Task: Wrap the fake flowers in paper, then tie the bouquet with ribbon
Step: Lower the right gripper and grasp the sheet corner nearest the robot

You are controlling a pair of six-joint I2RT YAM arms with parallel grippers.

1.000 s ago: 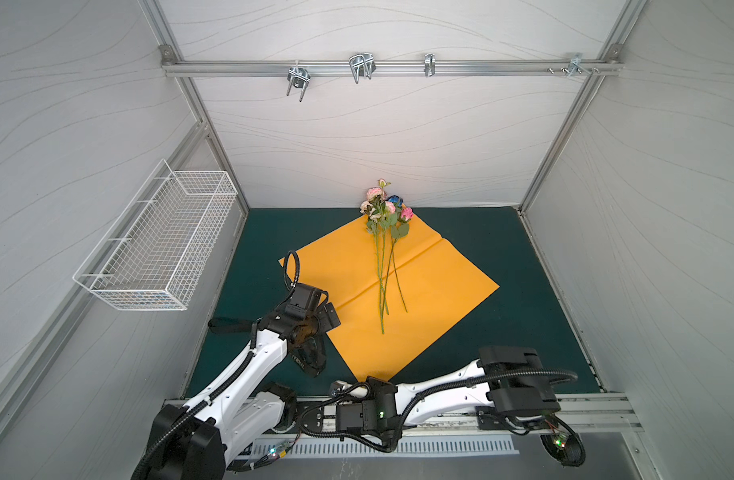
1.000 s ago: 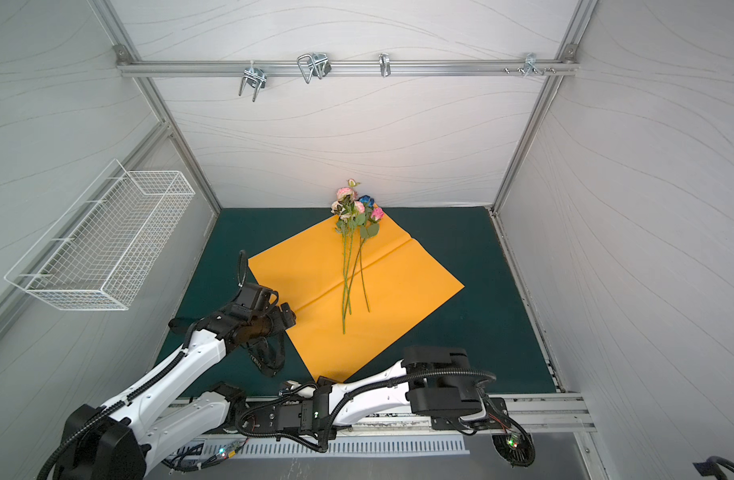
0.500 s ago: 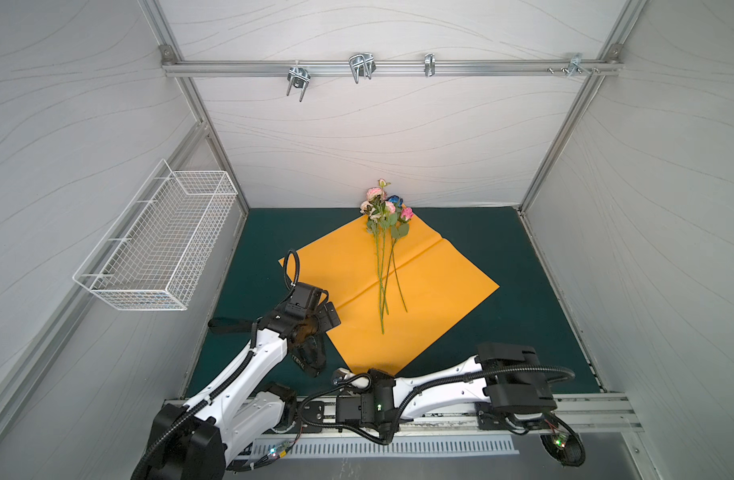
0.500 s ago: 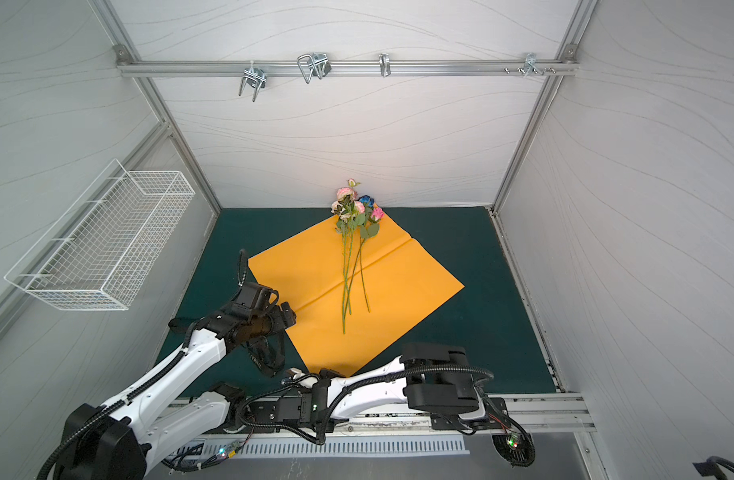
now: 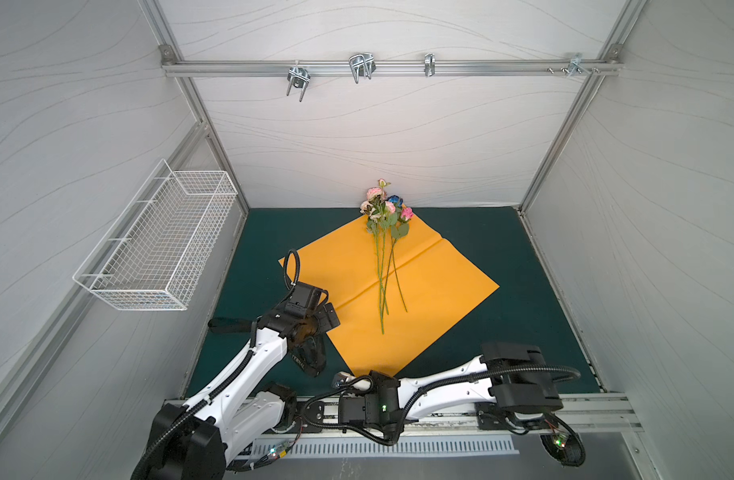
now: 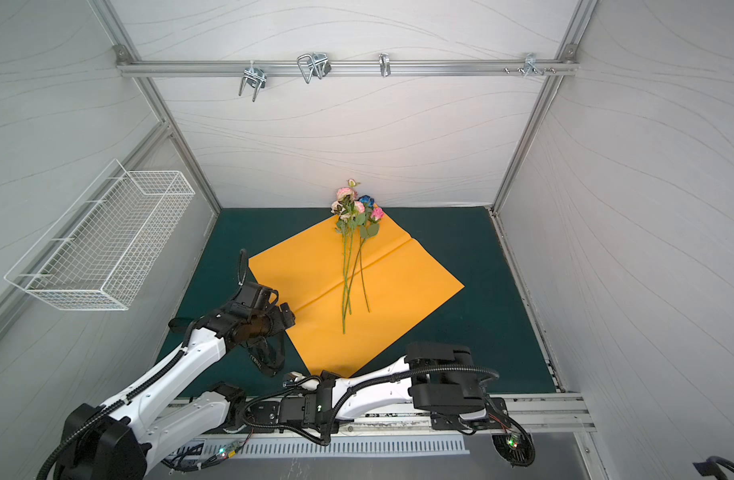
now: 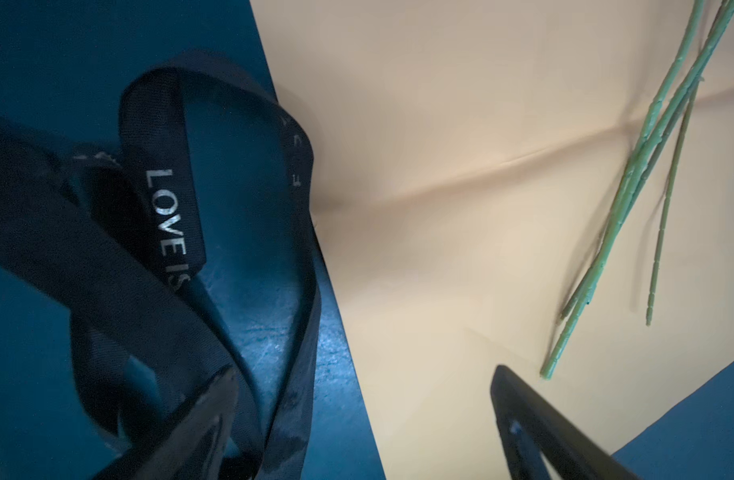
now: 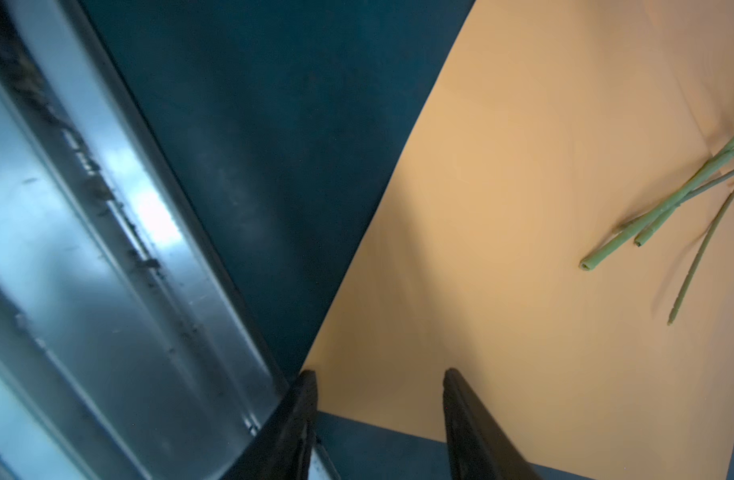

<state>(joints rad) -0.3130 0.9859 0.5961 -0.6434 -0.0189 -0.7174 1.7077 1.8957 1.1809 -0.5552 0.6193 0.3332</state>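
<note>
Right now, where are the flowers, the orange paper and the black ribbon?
bouquet of fake flowers (image 5: 384,210), in a top view, on the bloom cluster.
orange paper (image 5: 434,286), in a top view, on bare sheet beside the stems.
black ribbon (image 7: 170,216), left wrist view, on the lettered strip.

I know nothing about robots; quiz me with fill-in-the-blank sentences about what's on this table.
The bouquet of fake flowers lies on a sheet of ____ paper.
The black ribbon beside that paper reads "LOVE ____".
Only one bloom in the bouquet is ____.
Missing words: orange; IS; blue.
</note>
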